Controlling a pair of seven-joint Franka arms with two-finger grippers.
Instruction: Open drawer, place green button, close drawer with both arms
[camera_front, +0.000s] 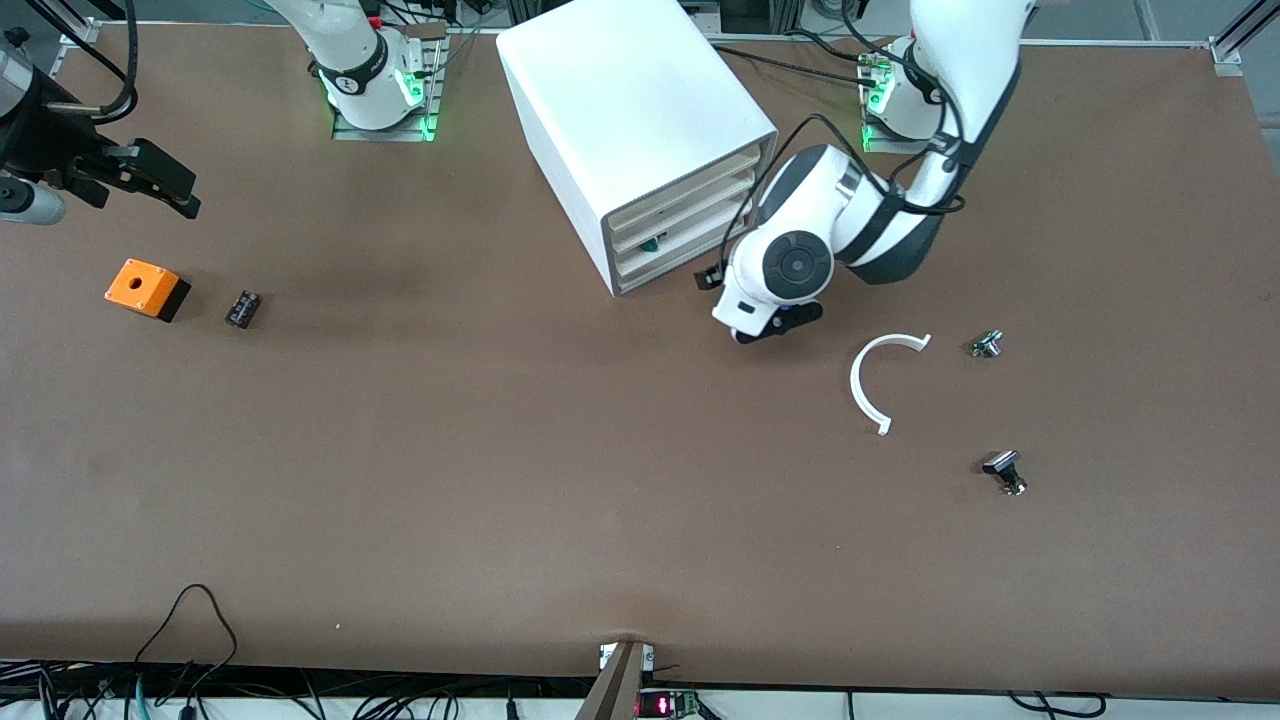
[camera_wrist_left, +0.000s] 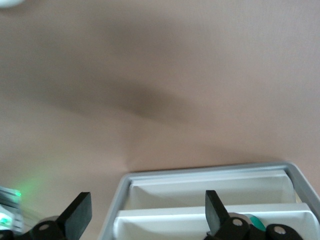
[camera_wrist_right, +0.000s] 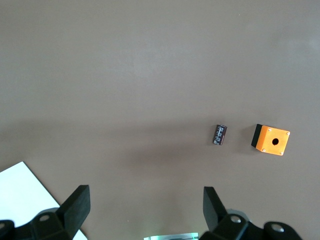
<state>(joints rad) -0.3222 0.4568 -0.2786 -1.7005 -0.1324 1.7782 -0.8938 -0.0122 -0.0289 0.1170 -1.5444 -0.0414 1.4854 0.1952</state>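
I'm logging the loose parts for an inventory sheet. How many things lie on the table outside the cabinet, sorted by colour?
Orange: 1, the box with a hole
White: 1, the curved strip
Dark: 1, the small block beside the box
Dark and silver: 2, the small part and the black-capped part
Total: 5

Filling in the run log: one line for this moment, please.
left gripper: open, at cabinet front | right gripper: open, waiting over table | drawer: not pulled out | button: in drawer
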